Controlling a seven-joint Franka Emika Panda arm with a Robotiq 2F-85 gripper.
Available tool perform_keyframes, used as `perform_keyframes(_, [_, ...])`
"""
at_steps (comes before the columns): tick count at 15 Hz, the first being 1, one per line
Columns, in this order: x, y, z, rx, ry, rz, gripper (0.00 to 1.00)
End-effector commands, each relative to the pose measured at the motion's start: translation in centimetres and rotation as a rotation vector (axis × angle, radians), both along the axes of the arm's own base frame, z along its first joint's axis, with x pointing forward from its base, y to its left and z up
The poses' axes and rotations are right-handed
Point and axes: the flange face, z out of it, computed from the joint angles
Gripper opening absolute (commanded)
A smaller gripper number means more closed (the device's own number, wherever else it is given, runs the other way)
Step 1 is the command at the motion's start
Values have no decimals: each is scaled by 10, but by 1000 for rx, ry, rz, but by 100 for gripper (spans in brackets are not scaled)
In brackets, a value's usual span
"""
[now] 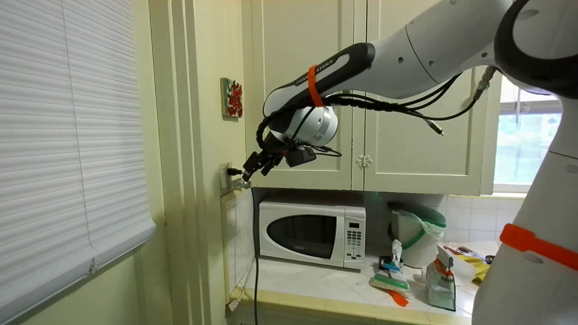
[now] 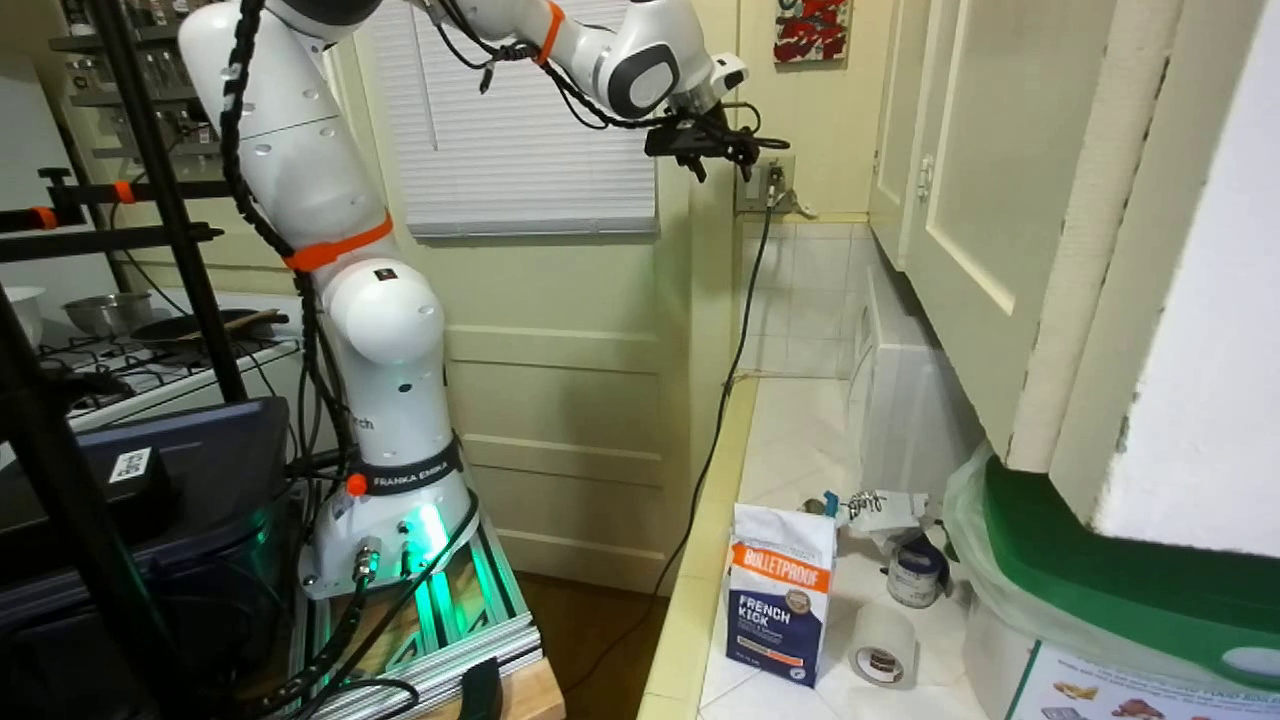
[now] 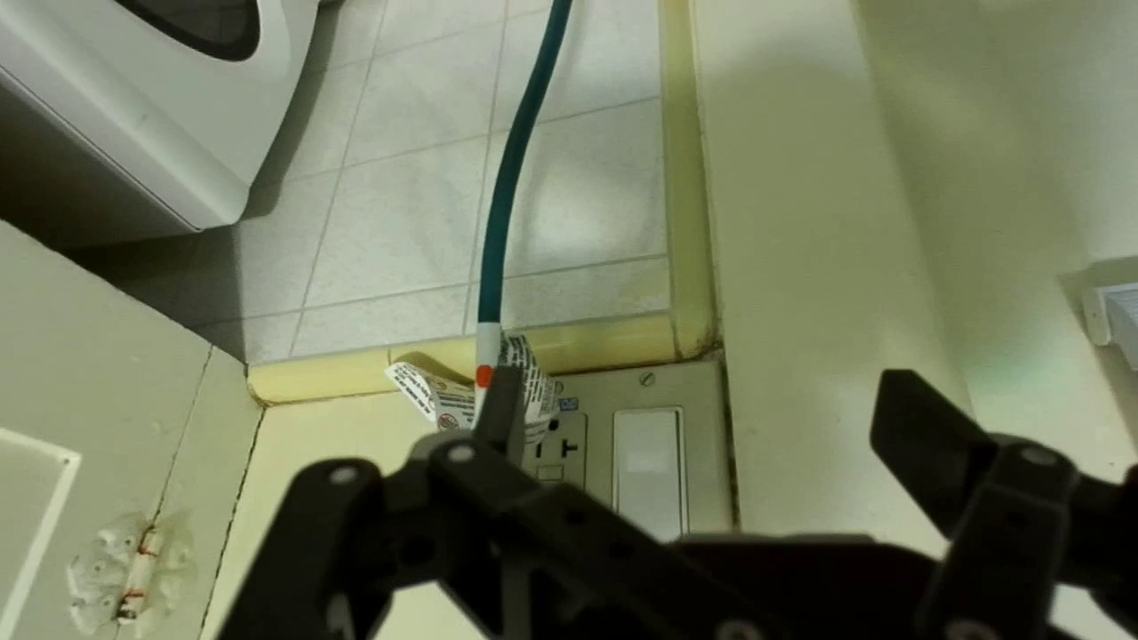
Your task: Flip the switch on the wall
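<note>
The switch [image 3: 647, 462] is a pale rocker in a cream plate, beside a socket, in the wrist view. Its lower part is hidden behind my gripper. The switch shows edge-on in an exterior view [image 1: 224, 177] and on its plate in an exterior view [image 2: 746, 188]. The cream wall [image 1: 216, 49] carries it, also seen in an exterior view [image 2: 815, 120]. My gripper [image 3: 702, 400] is open and empty, its fingers wide apart, with the switch between them in the picture. In both exterior views the gripper [image 1: 256, 173] [image 2: 721, 172] is close to the plate; contact cannot be told.
A dark cord [image 3: 511, 178] with a plug and paper tag is in the socket, by the left finger. The cabinet [image 1: 307, 90] stands close by, with the microwave [image 1: 311, 234] below. A red plaque [image 1: 232, 98] hangs above the switch. The window blind [image 1: 67, 135] is nearby.
</note>
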Motion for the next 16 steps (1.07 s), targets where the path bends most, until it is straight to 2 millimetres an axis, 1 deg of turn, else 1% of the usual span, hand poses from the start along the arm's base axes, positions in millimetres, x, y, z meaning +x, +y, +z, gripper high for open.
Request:
perform_keyframes(1, [-22, 0, -2, -2, 63, -32, 100])
perform_keyframes(6, [-37, 3, 0, 25, 113, -47, 100])
perform_keyframes(8, [-40, 3, 2, 36, 130, -49, 100])
perform_keyframes(14, [-41, -1, 4, 50, 164, -70, 100])
perform_keyframes(16, [-38, -4, 4, 32, 138, -61, 100])
